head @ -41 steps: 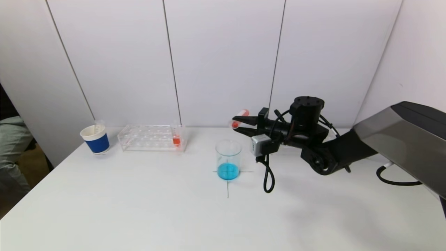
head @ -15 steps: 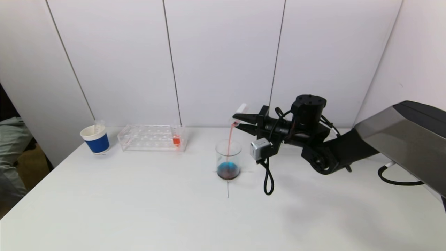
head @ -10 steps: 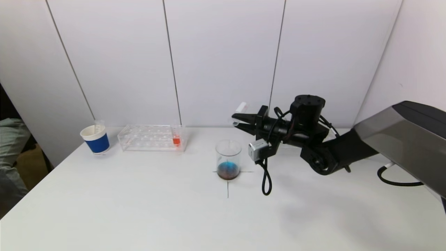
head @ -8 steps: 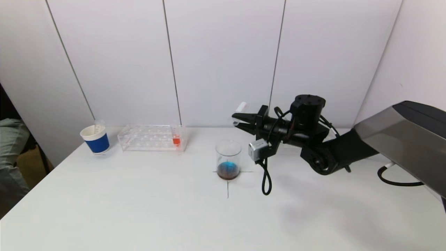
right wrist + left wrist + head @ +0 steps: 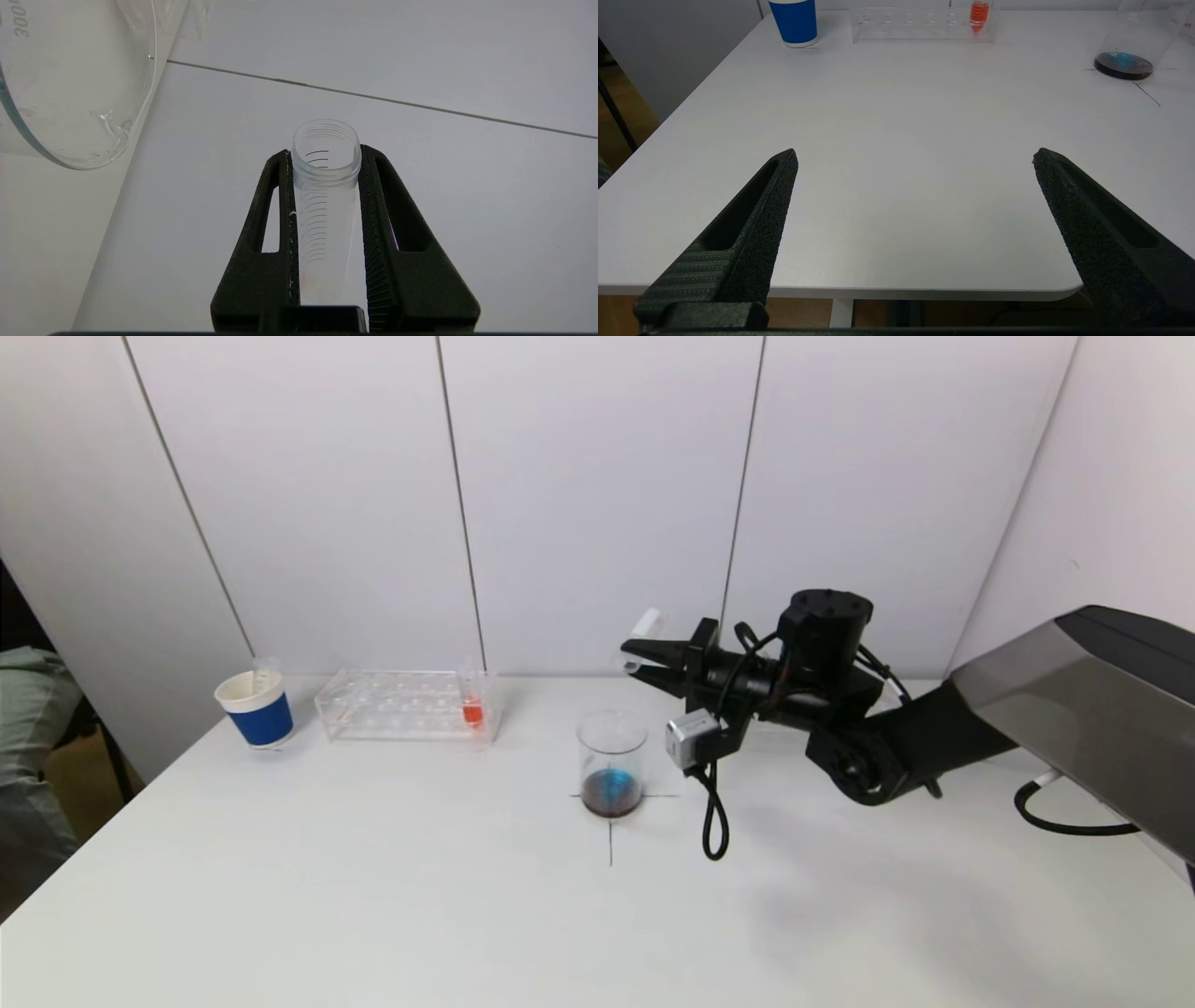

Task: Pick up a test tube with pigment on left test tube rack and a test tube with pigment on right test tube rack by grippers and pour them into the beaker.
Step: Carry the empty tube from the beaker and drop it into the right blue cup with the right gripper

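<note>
My right gripper (image 5: 644,665) is shut on a clear test tube (image 5: 650,620) and holds it tilted, mouth down, just above the beaker (image 5: 611,747). In the right wrist view the tube (image 5: 325,205) between the fingers (image 5: 280,200) looks empty, and the beaker's rim (image 5: 117,126) is close by. The beaker holds dark liquid with some blue in it (image 5: 611,791). A clear rack (image 5: 392,705) at the back left holds one tube of red pigment (image 5: 472,707). My left gripper (image 5: 915,156) is open and empty over the table's front edge; it does not show in the head view.
A blue and white paper cup (image 5: 255,709) with an empty tube in it stands left of the rack. The beaker stands on a black cross mark (image 5: 611,840). The left wrist view shows the cup (image 5: 796,21), rack (image 5: 920,23) and beaker (image 5: 1129,42) far off.
The red pigment ran out of the tilted tube into the beaker. The stream has stopped, the tube is empty, and the blue liquid has turned dark. The right gripper rose slightly.
</note>
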Tool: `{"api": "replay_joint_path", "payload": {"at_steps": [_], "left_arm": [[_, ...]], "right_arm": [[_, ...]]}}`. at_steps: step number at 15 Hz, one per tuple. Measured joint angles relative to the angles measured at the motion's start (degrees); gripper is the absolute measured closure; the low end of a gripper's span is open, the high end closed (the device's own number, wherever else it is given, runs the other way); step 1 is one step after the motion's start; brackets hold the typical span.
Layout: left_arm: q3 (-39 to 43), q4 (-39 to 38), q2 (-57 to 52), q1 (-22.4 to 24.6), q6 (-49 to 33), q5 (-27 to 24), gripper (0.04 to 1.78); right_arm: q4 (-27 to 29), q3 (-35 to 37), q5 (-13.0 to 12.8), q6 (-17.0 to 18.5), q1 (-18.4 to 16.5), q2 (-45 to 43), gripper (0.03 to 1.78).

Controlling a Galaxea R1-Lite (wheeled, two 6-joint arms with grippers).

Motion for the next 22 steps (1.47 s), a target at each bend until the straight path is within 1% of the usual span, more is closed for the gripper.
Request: {"api": "replay_joint_path", "payload": {"at_steps": [3, 4, 5, 9, 10, 11, 13, 14, 15, 17, 18, 20, 22], "left_arm": [[0.0, 0.0, 0.0, 0.0, 0.0, 0.0, 0.06], [0.0, 0.0, 0.0, 0.0, 0.0, 0.0, 0.06], [0.0, 0.0, 0.0, 0.0, 0.0, 0.0, 0.06], [0.0, 0.0, 0.0, 0.0, 0.0, 0.0, 0.06], [0.0, 0.0, 0.0, 0.0, 0.0, 0.0, 0.06], [0.0, 0.0, 0.0, 0.0, 0.0, 0.0, 0.06], [0.0, 0.0, 0.0, 0.0, 0.0, 0.0, 0.06], [0.0, 0.0, 0.0, 0.0, 0.0, 0.0, 0.06], [0.0, 0.0, 0.0, 0.0, 0.0, 0.0, 0.06], [0.0, 0.0, 0.0, 0.0, 0.0, 0.0, 0.06], [0.0, 0.0, 0.0, 0.0, 0.0, 0.0, 0.06], [0.0, 0.0, 0.0, 0.0, 0.0, 0.0, 0.06], [0.0, 0.0, 0.0, 0.0, 0.0, 0.0, 0.06]], "right_arm": [[-0.1, 1.2, 0.2, 1.0, 0.2, -0.2, 1.36], [-0.2, 1.9, 0.3, 2.0, 0.4, -0.4, 1.36], [-0.4, 2.7, 0.2, 4.0, 0.5, -0.6, 1.36], [-0.8, 3.7, -0.5, 13.6, 1.2, -2.4, 1.36], [-1.0, 3.9, -0.5, 16.7, 1.2, -3.0, 1.36], [-1.3, 4.1, -0.5, 19.1, 1.3, -3.5, 1.36], [-2.3, 4.9, -0.7, 26.2, 1.5, -5.1, 1.36], [-2.7, 5.2, -1.4, 29.7, 1.5, -6.0, 1.36], [-3.1, 5.3, -2.6, 33.1, 1.5, -6.8, 1.36], [-3.3, 5.4, -6.5, 41.1, 1.8, -8.7, 1.36], [-3.2, 5.3, -9.3, 45.7, 2.3, -9.7, 1.36], [-2.2, 4.3, -16.7, 56.1, 3.4, -12.1, 1.36], [0.0, 2.2, -22.5, 64.1, 3.7, -13.7, 1.36]]}}
